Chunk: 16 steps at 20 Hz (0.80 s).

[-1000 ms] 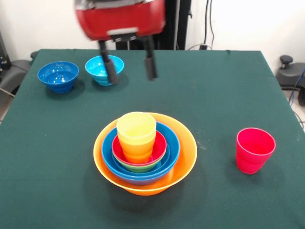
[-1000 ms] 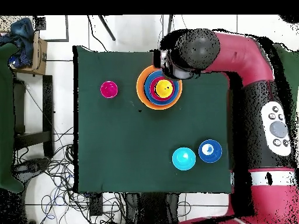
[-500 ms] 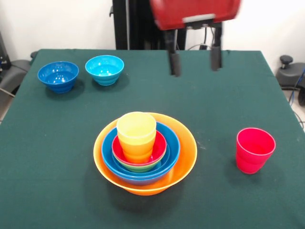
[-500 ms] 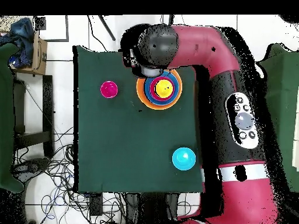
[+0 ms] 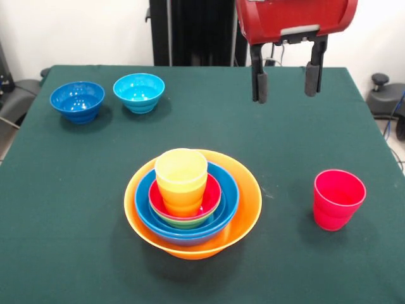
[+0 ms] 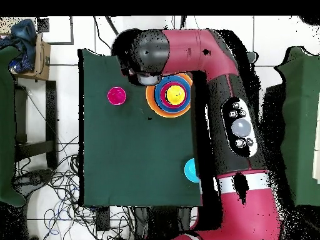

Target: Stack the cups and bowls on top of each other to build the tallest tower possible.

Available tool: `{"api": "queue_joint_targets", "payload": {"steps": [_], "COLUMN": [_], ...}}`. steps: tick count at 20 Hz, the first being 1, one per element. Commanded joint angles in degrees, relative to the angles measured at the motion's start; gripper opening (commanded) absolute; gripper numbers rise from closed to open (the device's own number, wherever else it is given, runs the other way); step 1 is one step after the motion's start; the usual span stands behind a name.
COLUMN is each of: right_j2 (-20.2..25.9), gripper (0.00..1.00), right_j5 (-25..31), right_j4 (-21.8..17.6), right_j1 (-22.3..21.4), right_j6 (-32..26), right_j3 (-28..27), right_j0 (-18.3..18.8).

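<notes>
A Sawyer arm's tool [image 5: 285, 79] hangs empty, fingers spread wide, high above the green counter [image 5: 76, 190] and well back from the red cup [image 5: 339, 199] standing alone near the counter's edge. The tower [image 5: 192, 202], an orange bowl nesting blue, green and red bowls with a yellow cup over an orange one, sits mid-counter; two blue bowls [image 5: 106, 97] wait at the far corner. The risks ahead appear to be a finger catching the glossy cup's rim and tipping it, or a tapered wall slipping from a loose pinch.

Arm [image 6: 206, 75] over tower [image 6: 172, 95]
</notes>
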State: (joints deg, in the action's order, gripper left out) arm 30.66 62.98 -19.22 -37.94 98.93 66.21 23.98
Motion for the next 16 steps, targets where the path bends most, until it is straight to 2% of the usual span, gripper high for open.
{"api": "queue_joint_targets", "payload": {"steps": [1, 9, 16], "right_j2": [-6.08, -9.37, -11.29], "gripper": [1.0, 1.0, 1.0], "right_j5": [-1.3, -3.15, -2.51], "right_j4": [-4.61, -6.95, -6.62], "right_j1": [3.49, 5.59, 7.04], "right_j6": [4.61, 5.07, 5.92], "right_j3": [4.44, 4.29, 2.7], "right_j0": [-1.65, -4.46, -6.69]}}
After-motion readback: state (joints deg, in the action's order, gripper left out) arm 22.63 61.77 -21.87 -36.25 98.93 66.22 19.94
